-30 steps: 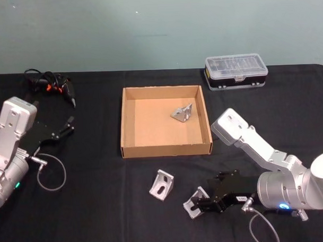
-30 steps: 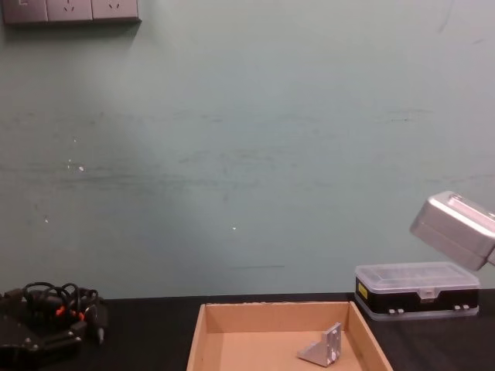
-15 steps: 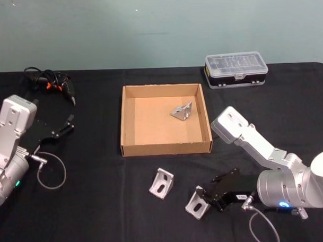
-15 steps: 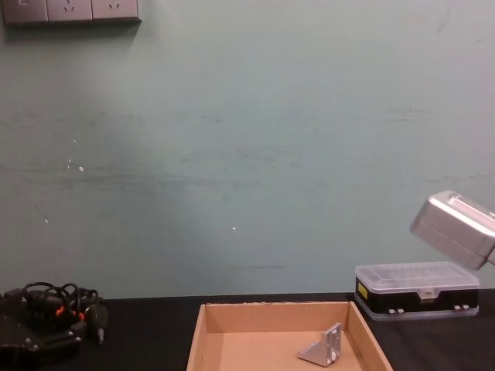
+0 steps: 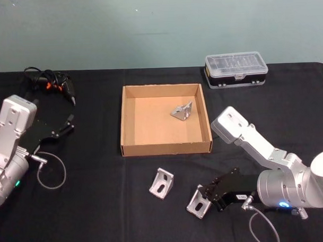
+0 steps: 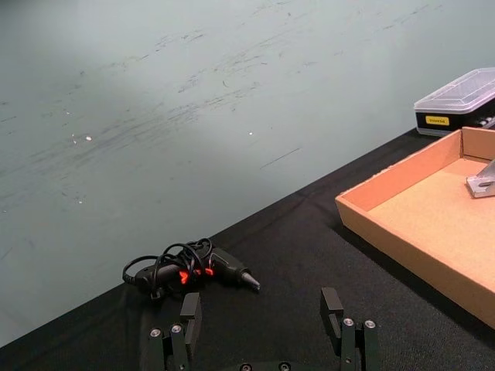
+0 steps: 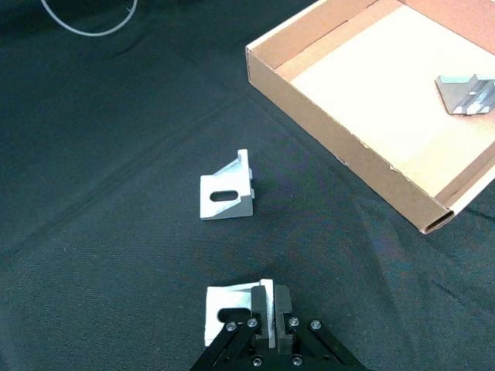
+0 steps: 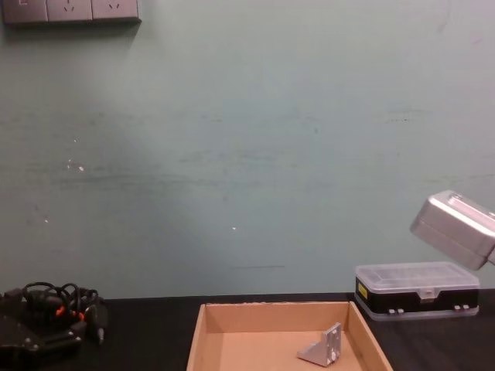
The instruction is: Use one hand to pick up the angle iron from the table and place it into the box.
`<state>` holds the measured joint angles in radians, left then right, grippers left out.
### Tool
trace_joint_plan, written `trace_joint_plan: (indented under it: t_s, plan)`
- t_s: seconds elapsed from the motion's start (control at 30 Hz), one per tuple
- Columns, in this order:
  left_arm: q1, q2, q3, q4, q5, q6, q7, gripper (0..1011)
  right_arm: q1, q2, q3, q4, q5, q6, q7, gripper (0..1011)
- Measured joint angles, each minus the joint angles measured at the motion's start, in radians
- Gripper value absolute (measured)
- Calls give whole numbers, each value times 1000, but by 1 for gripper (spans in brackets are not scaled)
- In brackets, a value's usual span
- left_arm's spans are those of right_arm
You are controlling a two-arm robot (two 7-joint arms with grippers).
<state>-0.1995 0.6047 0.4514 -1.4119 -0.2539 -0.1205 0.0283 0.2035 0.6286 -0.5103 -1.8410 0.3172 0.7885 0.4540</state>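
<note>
Black table (image 5: 101, 208) — right claw (image 7: 268, 303) clamped on angle iron (image 7: 223, 318); left claw (image 6: 261, 300) parked, spread wide

Right end effector (image 5: 205, 196), clamping an angle iron (image 5: 196, 206), has stayed in place.

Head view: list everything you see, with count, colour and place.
box: one, tan, table centre.
boxed angle iron: one, silver, inside the box, far right.
loose angle iron: one, silver, on the table before the box.
gripped angle iron: one, silver, front right.
plastic case: one, clear over black, far right.
corded tool: one, black and orange, far left.
table: one, black.
left claw: one, black, open, parked left.
right claw: one, black, shut on the gripped angle iron.
</note>
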Motion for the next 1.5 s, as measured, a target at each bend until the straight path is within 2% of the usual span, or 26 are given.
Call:
trace_joint_plan:
  t_s: [0.17,0.53,0.83,1.07,1.27,1.5]
  plan:
    - [0,0,0,0,0,0,0,1011,0,0,0,0,0,0,0,56]
    - [0,0,0,0,0,0,0,1011,-16,8,24,-35,-12,-52,-3,56]
    - [0,0,0,0,0,0,0,1011,51,-10,36,-26,-37,-37,-4,56]
    - [0,0,0,0,0,0,0,1011,128,-46,28,8,-72,-24,-4,56]
    - [0,0,0,0,0,0,0,1011,194,-101,18,67,-112,-37,-20,56]
    - [0,0,0,0,0,0,0,1011,269,-183,-12,188,-168,-77,-44,56]
